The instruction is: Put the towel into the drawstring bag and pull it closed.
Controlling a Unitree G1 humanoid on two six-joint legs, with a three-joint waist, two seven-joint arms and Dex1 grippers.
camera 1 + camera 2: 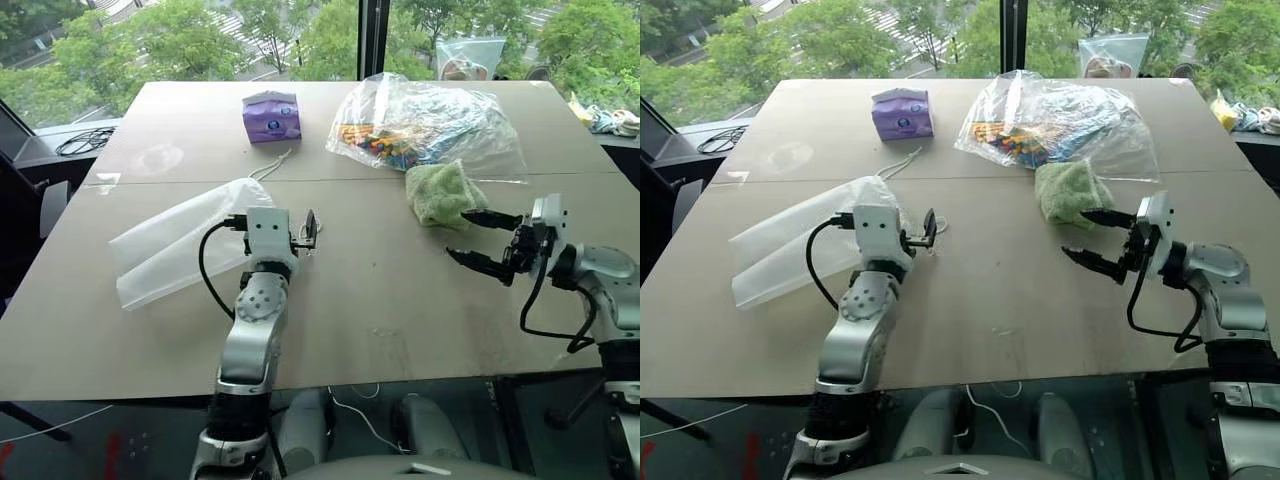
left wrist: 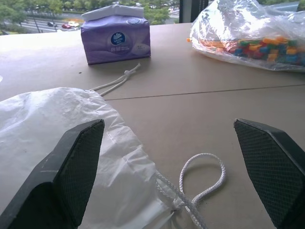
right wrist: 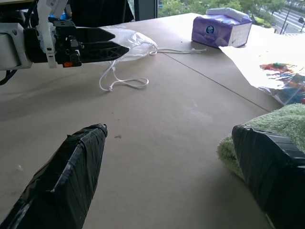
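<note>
**Both grippers wide open above the table, bag and towel untouched**

Nearest, the left arm reaches straight forward, its wrist level, and the left gripper hangs over the mouth end of the bag with its jaws released and nothing between them. Beneath it a loop of the cord lies on the table. The bag lies flat on the table's left side, empty, its closed end pointing toward the near left corner.

The right arm comes in from the right edge, forearm bent inward, so the right gripper points leftward across the table. Its jaws are spread wide and empty, one finger just beside the towel.

The green towel sits crumpled right of centre, well apart from the bag. Just behind it lies a clear plastic bag of coloured pieces. Farther left stands a purple tissue pack, with a second cord end between it and the bag.
</note>
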